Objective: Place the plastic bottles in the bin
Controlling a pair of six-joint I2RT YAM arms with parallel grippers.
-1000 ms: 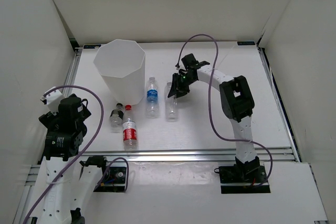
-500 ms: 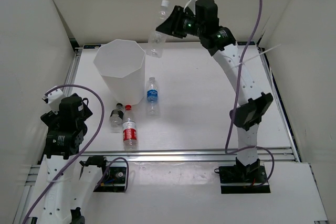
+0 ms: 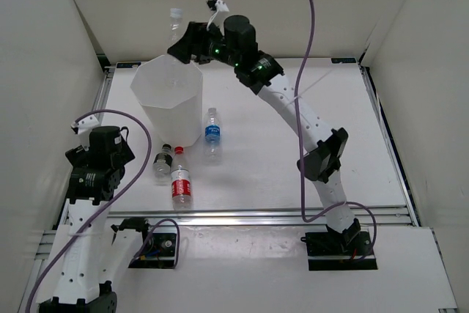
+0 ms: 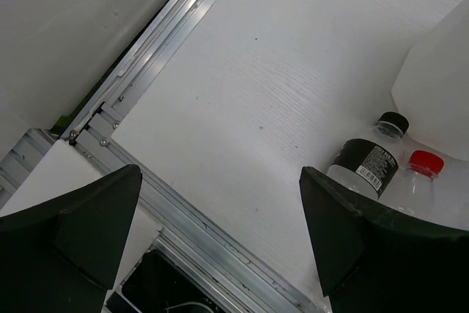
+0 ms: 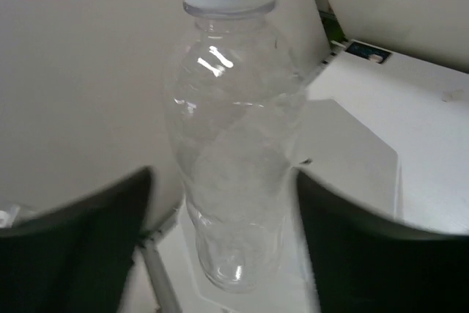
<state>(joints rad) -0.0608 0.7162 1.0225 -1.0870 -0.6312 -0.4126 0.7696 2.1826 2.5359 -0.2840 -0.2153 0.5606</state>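
The bin (image 3: 150,104) stands at the table's back left, and its wall (image 4: 440,86) shows in the left wrist view. My right gripper (image 3: 179,40) hangs over the bin's far rim. It is open, and the plain white-capped bottle (image 3: 176,24) stands upright between its fingers with a gap on each side (image 5: 231,152). On the table near the bin lie the blue-labelled bottle (image 3: 212,134), the red-labelled bottle (image 3: 180,182) and the dark-capped bottle (image 3: 162,163). My left gripper (image 4: 220,181) is open and empty, raised well above the table at the front left, left of the dark-capped bottle (image 4: 370,163).
An aluminium rail (image 3: 293,214) runs along the table's front edge and crosses the left wrist view (image 4: 146,181). White enclosure walls close in the left, back and right sides. A purple cable (image 3: 304,5) loops above the right arm.
The right arm lifted the plain bottle off the table and swung it left over the bin, then its jaws opened off the bottle. The left arm shifted slightly.
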